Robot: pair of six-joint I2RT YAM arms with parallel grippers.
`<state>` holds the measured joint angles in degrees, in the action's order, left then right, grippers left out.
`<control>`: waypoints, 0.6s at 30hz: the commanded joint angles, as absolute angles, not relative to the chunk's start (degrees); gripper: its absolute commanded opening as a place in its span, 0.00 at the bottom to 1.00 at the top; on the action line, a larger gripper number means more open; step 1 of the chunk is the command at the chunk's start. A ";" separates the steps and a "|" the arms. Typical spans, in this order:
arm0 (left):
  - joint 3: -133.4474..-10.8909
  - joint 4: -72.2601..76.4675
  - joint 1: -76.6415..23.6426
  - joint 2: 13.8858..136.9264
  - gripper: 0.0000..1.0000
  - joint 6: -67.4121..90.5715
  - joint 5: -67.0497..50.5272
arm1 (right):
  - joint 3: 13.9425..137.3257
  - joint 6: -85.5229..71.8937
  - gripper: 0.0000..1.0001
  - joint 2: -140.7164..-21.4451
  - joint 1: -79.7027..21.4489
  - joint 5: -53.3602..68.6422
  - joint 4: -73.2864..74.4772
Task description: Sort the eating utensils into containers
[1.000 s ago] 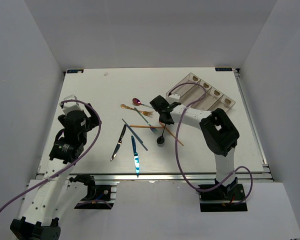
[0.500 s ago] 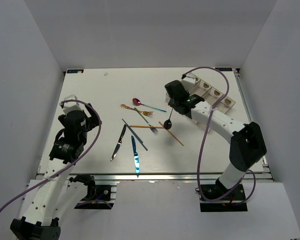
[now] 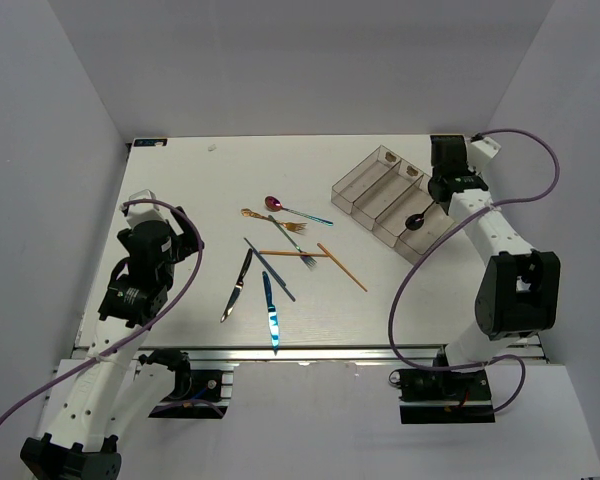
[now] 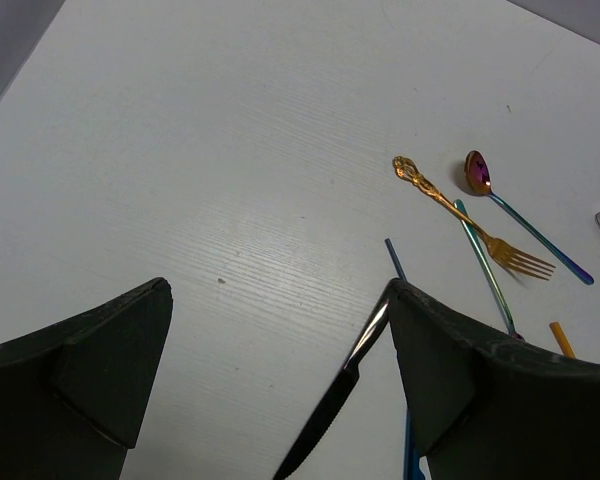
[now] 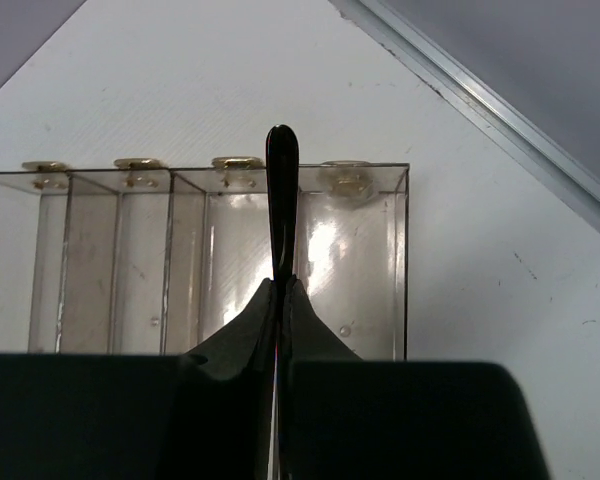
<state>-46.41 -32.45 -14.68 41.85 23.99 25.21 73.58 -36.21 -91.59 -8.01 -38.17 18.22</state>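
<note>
Utensils (image 3: 285,252) lay mostly loose on the table (image 3: 200,180). Nearest me, the blue knife (image 3: 271,318) and black knife (image 3: 236,287) ran roughly near-to-far, close beside each other but apart. The left gripper (image 4: 278,292) hung over bare table to their left, jaws spread with nothing between them; I judged it parked there to keep clear of the other arm. Farther out, an orange chopstick (image 3: 342,267), the gold fork (image 3: 280,222) and the purple spoon (image 3: 273,203) lay in a loose, partly crossed cluster mid-table. At the far right sat the tray (image 3: 352,187), angled. Over its right end the right gripper (image 5: 280,292) was clenched on the handle of a black spoon (image 5: 280,190), bowl hanging toward the compartments; which one, I couldn't tell. I read that lengthwise hold as lining the spoon up with a slot for the drop.
</note>
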 commanded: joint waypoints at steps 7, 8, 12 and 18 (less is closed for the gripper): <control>-46.05 -31.38 -14.50 41.49 0.98 23.47 23.99 | 71.64 -37.26 0.00 -95.54 -4.83 -40.17 13.89; -45.97 -31.38 -14.50 41.48 0.98 23.47 23.99 | 70.15 -37.61 0.00 -95.62 -4.83 -40.25 13.45; -45.88 -31.29 -14.50 41.40 0.98 23.47 23.73 | 69.08 -37.70 0.00 -96.76 -3.70 -40.08 11.25; -45.97 -31.29 -14.50 41.75 0.98 23.38 23.47 | 70.84 -37.18 0.00 -100.19 -2.02 -37.97 11.51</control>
<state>-46.26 -32.10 -14.68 41.85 23.97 24.16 69.17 -37.06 -99.46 -2.83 -37.58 14.22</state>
